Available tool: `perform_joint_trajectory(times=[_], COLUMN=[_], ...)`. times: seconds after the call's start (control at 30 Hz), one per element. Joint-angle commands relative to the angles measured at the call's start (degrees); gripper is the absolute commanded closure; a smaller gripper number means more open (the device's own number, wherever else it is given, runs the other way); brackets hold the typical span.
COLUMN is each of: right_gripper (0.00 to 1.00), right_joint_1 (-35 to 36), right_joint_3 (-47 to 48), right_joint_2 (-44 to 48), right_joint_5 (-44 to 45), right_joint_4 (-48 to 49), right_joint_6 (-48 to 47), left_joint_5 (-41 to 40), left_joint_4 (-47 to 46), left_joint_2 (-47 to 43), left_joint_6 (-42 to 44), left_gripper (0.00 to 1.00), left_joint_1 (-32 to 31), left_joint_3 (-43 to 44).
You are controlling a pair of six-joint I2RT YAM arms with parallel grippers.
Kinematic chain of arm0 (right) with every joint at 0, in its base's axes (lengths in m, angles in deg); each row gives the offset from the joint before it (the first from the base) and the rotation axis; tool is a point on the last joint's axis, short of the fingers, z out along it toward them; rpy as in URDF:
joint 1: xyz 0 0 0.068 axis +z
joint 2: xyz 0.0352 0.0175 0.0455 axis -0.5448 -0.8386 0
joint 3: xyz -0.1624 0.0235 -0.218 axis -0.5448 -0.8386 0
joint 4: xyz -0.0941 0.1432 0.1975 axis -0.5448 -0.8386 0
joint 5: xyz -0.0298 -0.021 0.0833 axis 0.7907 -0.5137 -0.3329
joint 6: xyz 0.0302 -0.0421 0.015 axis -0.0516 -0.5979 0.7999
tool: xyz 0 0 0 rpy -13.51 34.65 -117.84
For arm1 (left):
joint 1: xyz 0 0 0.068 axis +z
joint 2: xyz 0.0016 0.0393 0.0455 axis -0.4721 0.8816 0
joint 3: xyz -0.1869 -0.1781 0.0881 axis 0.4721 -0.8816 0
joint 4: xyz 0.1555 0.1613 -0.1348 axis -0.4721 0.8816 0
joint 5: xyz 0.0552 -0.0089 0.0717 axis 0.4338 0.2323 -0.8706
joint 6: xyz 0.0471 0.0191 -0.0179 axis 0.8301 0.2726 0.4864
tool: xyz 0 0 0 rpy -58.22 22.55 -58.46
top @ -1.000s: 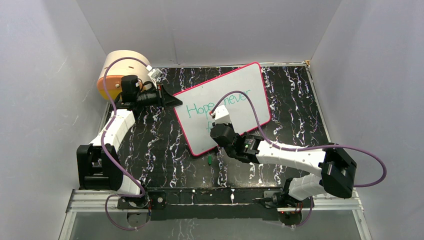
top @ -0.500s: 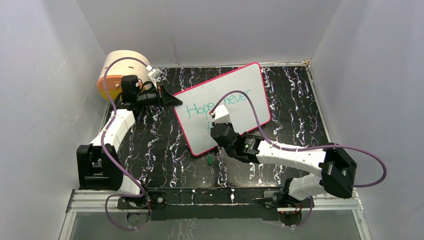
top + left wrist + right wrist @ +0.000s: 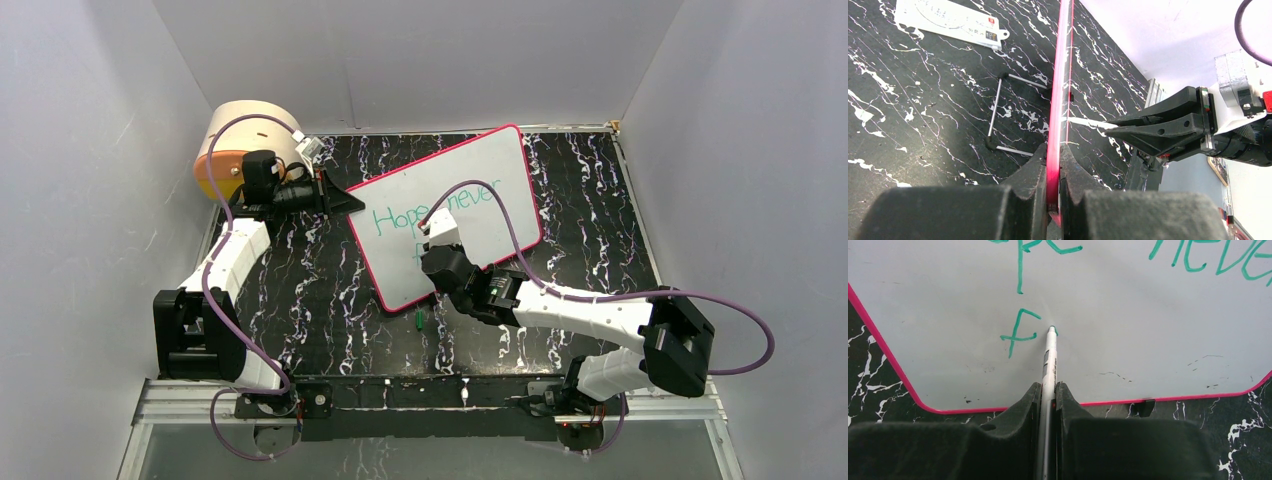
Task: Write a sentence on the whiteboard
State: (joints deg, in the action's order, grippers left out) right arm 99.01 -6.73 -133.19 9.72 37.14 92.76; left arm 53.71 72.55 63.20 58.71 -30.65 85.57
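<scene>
progress: "Hope never" and one "f" of the sentence (image 3: 398,219) are written; by my reckoning, the rest of the last word is left.
whiteboard (image 3: 500,170): glossy white, thin pink rim, rounded corners; skewed across the middle of the table (image 3: 600,200), one corner near the far edge.
left gripper (image 3: 1053,150): fingers pinch the board's rim.
right gripper (image 3: 1048,388): fingers pinch a slim white pen (image 3: 1049,360), its tip on the board beside the "f".
table: black, white-veined.
</scene>
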Motion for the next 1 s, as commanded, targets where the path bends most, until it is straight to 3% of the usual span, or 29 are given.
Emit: perform_joint_trajectory(times=[0.0,0.63,0.97], right_gripper=[1.00,1.00,1.00], right_joint_1=[-0.4,-0.3,-0.5], right_joint_3=[1.4,0.4,0.7], right_joint_2=[0.6,-0.2,0.6], right_joint_5=[-3.1,-5.3,-0.2], right_joint_4=[2.7,-3.7,-5.2], right_joint_6=[0.1,1.7,2.3], left_joint_5=[-9.5,-9.6,-9.6], left_joint_4=[4.8,4.8,4.9], left_joint_2=[2.4,2.3,2.3], left_joint_6=[5.7,5.8,5.8], left_gripper=[1.00,1.00,1.00], left_joint_1=[-2.2,-2.2,-2.2], left_joint_3=[-2.0,-2.1,-2.1])
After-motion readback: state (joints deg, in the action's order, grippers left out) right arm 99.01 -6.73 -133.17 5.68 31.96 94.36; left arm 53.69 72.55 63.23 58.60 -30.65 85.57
